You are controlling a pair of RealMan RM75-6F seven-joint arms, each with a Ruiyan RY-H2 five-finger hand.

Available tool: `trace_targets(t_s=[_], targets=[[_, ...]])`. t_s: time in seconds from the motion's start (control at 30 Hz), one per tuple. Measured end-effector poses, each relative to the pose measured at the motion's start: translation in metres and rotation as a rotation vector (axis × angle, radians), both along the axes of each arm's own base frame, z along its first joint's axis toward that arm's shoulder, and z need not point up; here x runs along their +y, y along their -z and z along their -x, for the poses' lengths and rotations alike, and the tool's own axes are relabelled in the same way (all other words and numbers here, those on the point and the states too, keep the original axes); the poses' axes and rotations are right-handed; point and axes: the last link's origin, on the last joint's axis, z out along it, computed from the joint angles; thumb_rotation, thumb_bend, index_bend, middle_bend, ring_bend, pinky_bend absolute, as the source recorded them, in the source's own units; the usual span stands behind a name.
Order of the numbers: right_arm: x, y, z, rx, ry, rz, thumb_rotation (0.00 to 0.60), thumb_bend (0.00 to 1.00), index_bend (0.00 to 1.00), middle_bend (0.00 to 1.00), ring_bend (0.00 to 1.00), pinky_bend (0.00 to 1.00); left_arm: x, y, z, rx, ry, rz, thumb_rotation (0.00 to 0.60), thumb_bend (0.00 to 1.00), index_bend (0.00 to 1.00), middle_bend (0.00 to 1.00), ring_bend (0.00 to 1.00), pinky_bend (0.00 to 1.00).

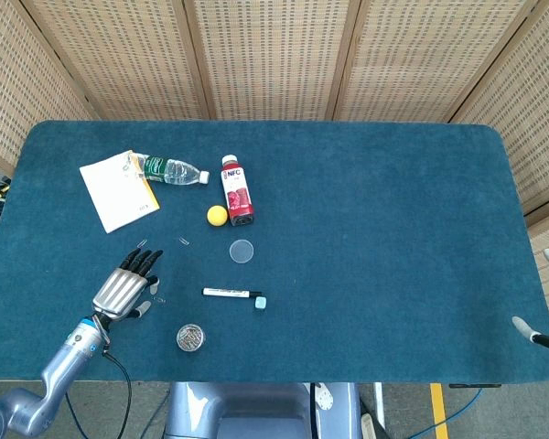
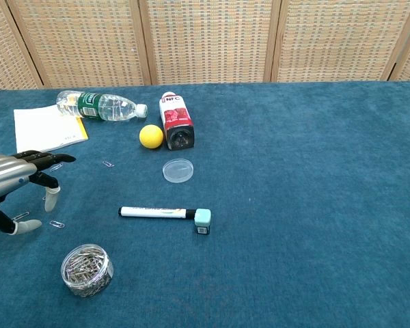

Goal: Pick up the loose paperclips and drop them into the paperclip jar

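fingers (image 2: pixel 51 199) spread, holding nothing, reaching over the paperclips (image 2: pixel 57 224) scattered on the tabletop (image 1: pixel 366 210) just beyond the jar (image 2: pixel 87 269) | left hand (image 1: pixel 125 286) palm down, low, forearm running back off the near edge | right hand (image 1: pixel 542 335) idle far from jar, grip unclear

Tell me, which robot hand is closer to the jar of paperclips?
The left hand. It hovers just left of the paperclip jar, a bit farther back on the table. The right hand is far off at the table's right edge.
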Motion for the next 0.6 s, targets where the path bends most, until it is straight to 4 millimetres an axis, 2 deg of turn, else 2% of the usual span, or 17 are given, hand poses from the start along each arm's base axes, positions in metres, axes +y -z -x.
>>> trace_targets(t_s=[0.6], targets=[[0.000,-0.001,0.001,-0.004,0.002,0.000,0.600,0.00,0.04,0.00,0.00,0.00,0.005,0.017,-0.003,0.020,-0.023,0.029,0.600,0.36,0.53,0.00,0.00,0.00]])
